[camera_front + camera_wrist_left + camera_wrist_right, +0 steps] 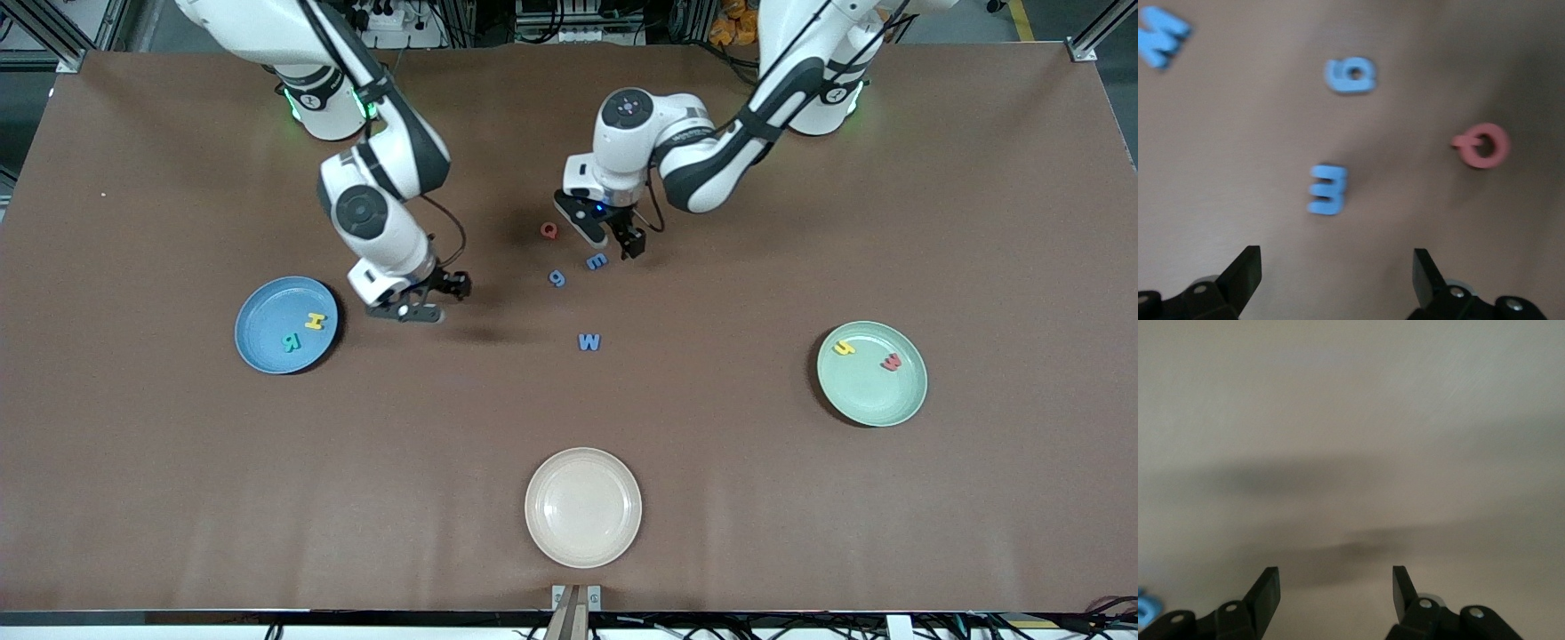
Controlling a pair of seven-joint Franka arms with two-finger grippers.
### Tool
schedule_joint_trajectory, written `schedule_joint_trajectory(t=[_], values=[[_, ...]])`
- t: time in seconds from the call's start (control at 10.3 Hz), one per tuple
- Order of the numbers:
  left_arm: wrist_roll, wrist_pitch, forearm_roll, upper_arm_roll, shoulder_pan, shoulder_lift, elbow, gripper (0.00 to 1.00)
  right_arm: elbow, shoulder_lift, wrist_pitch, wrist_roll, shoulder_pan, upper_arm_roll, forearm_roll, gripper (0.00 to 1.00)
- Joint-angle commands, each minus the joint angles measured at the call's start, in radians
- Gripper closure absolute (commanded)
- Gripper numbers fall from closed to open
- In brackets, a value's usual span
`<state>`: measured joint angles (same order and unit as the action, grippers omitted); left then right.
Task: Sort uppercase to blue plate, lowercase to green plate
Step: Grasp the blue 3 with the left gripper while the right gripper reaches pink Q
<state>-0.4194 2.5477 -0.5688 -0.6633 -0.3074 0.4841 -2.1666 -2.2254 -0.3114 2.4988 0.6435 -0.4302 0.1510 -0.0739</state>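
The blue plate [265, 313] holds a yellow H [316, 321] and a teal R [292, 341]. On the green plate [876, 393] lie a yellow h [843, 348] and a red w [891, 362]. Loose mid-table are a red Q [549, 230] [1481, 145], blue m [597, 261] [1328, 189], blue g [557, 278] [1351, 74] and blue W [589, 341] [1161, 43]. My left gripper [613, 238] [1337, 267] hangs open over the table beside the m and holds nothing. My right gripper [436, 298] [1336, 587] is open over bare table beside the blue plate.
A beige plate [582, 507] sits near the table's front edge, nearer the front camera than the W. The brown tabletop [800, 498] stretches wide between the plates.
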Motion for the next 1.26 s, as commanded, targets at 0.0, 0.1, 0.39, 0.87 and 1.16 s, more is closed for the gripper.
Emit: schedule_joint_trajectory(t=[0.0,0.1,0.39,0.87,1.16], values=[[0.077,-0.007,-0.029,0.007,-0.007,0.034,0.024,0.00,-0.068,0.049,0.043,0.092,0.001,0.057,-0.009,0.23],[0.129,-0.006,-0.029,0.011,-0.007,0.036,0.024,0.00,-0.091,0.046,0.087,0.157,-0.001,0.094,-0.007,0.23],[0.226,-0.003,-0.028,0.030,-0.004,0.062,0.054,0.01,-0.100,0.040,0.106,0.278,-0.012,0.157,-0.007,0.26],[0.251,-0.003,-0.029,0.045,-0.010,0.136,0.128,0.06,-0.128,0.011,0.204,0.364,-0.033,0.209,0.000,0.27],[0.251,-0.003,-0.028,0.047,-0.021,0.157,0.143,0.10,-0.134,0.011,0.201,0.369,-0.033,0.209,0.060,0.27]])
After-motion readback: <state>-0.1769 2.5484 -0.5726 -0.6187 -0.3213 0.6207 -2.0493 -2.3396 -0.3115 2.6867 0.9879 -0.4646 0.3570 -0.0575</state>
